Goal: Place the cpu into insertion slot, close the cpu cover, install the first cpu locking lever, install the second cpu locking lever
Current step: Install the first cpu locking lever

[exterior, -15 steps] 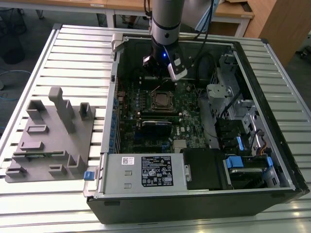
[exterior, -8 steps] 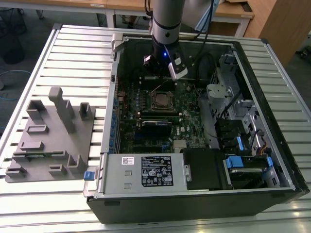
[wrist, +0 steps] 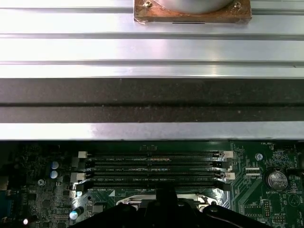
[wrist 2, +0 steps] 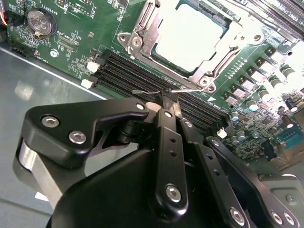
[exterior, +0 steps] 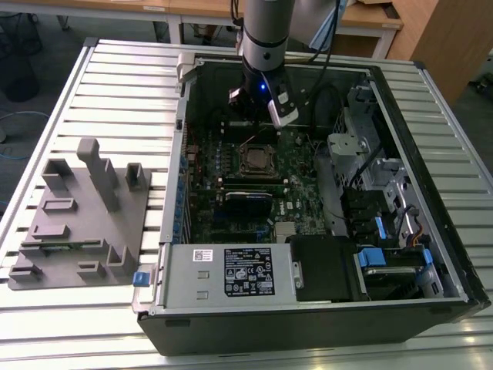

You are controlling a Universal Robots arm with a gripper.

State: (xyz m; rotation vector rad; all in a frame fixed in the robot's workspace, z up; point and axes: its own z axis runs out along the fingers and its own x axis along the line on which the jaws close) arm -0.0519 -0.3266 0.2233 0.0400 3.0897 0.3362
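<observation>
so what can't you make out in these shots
- insertion slot, exterior view: too small to judge latching.
- cpu, second wrist view: far side cut off by the picture's edge.
- locking lever, second wrist view: at the tips of the shut hand, which hide a bit of it.
- first wrist view: the hand covers most of the slot.

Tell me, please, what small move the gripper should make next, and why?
Probably press the thin silvery wire lever down toward the green circuit board: the silvery square cover frame already lies over the dull grey square cpu, and the black gripper sits shut at that lever, which looks unlatched.
</observation>
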